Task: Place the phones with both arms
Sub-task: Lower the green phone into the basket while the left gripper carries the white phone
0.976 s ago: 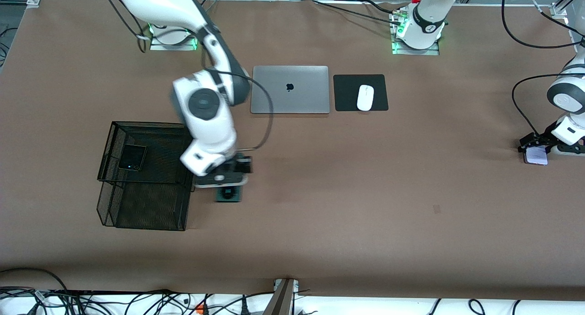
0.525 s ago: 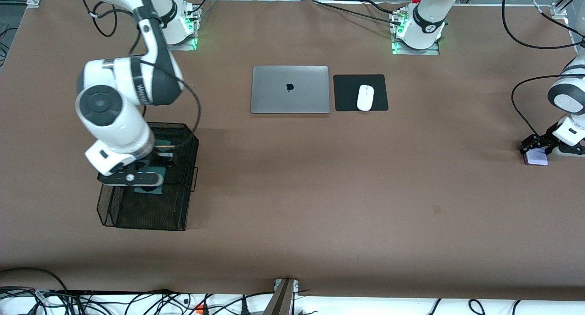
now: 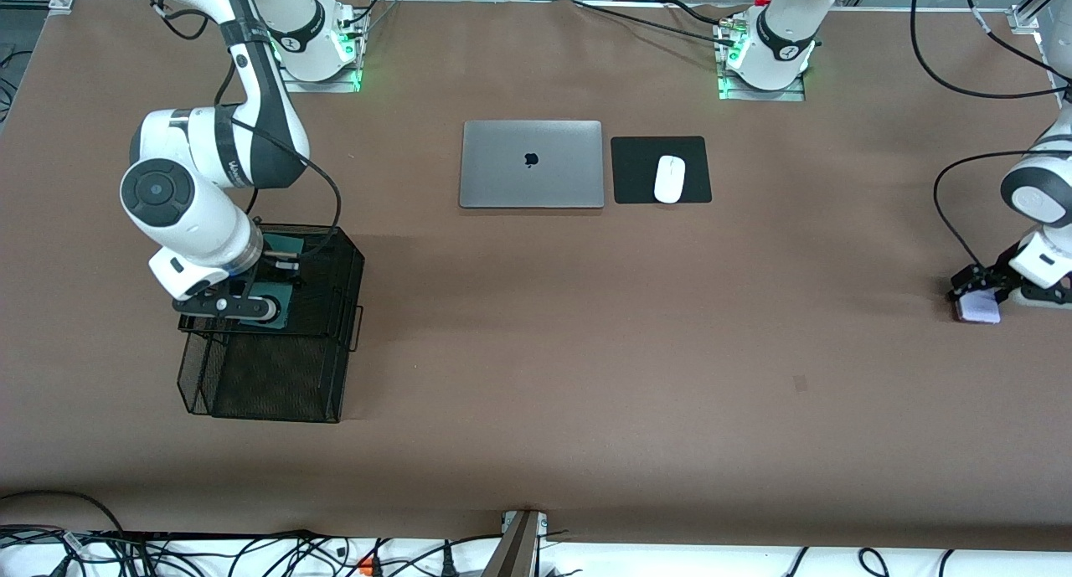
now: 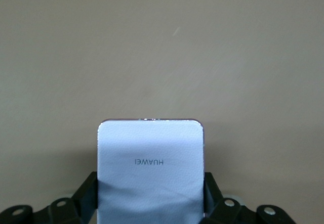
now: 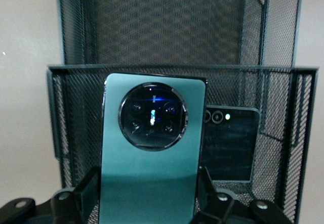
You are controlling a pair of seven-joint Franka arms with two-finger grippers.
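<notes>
Green phone (image 5: 152, 158) lengthwise toward basket (image 5: 283, 133)

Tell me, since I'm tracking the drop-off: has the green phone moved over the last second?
Yes. Held in the right claw, the green phone went from above the table beside the mesh basket to over it, away from the laptop.

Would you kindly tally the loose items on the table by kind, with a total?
Phones: 3: green phone, black flip phone, lavender flip phone
Laptops: 1: silver laptop
Mice: 1: white mouse
Mouse pads: 1: black pad
Mesh baskets: 1: black basket
Total: 7
</notes>
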